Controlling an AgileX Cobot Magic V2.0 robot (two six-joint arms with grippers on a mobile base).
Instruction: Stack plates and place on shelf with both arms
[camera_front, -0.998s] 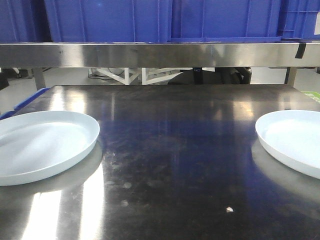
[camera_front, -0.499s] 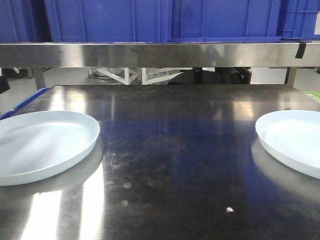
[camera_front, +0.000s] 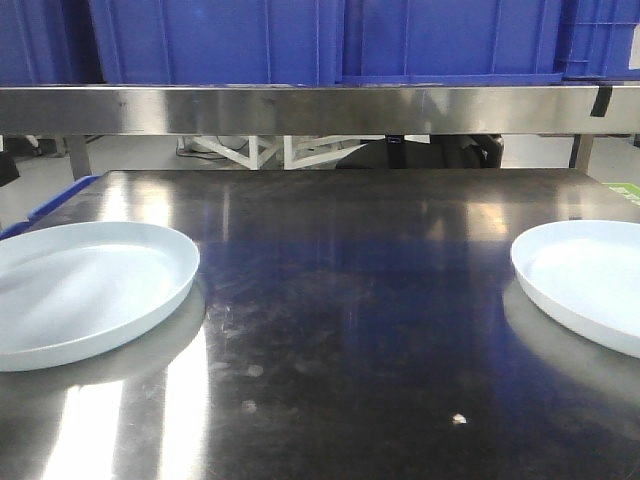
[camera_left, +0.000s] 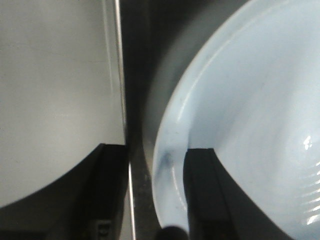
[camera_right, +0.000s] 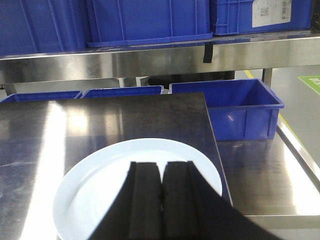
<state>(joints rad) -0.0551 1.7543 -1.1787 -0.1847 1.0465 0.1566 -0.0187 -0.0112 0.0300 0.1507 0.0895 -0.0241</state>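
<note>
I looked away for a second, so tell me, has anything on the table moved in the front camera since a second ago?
Nothing visibly changed in the front view. The left plate and the right plate lie apart on the steel table exactly as before. They are not yet stacked, and only a small part of an arm shows in that view.

blue crates (camera_front: 220, 40) row along top | dark steel surface (camera_front: 350, 300) glare patches | open blue bin (camera_right: 245, 120) beside surface, right
</note>
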